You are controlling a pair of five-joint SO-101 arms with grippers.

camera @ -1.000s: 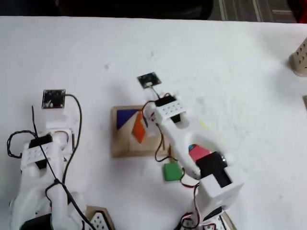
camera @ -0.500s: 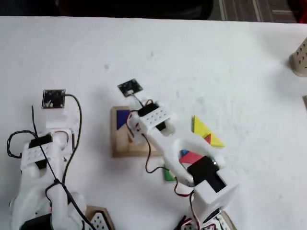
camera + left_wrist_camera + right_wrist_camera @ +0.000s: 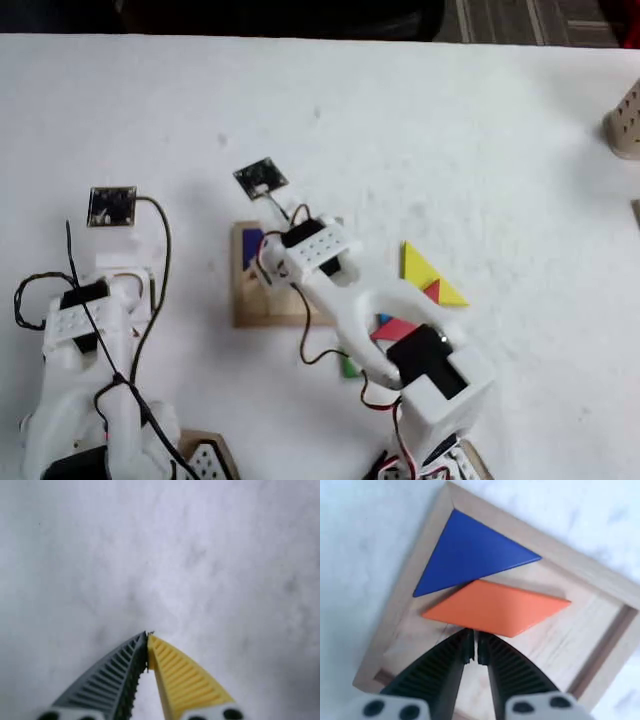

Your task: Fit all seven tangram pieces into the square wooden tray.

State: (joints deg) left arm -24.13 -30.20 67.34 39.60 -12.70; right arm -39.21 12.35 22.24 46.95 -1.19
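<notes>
Right pincer [image 3: 472, 647] clenched, nothing between its tips, over the floor of the wooden tray [image 3: 400, 600], right at the edge of the orange parallelogram [image 3: 497, 607]. Parallelogram lies flat in the tray, touching the blue triangle [image 3: 470, 555]. Left pincer [image 3: 146, 637] clenched, empty, over the desk [image 3: 150, 540]. Yellow triangle [image 3: 425, 268] on the desk, outside the tray.

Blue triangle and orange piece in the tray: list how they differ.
The blue triangle has three sides; the orange piece is a four-sided parallelogram. The blue triangle sits in a corner of the tray, along its wall; the orange piece lies further in, beside the triangle's long edge. Both lie flat inside the tray.
</notes>
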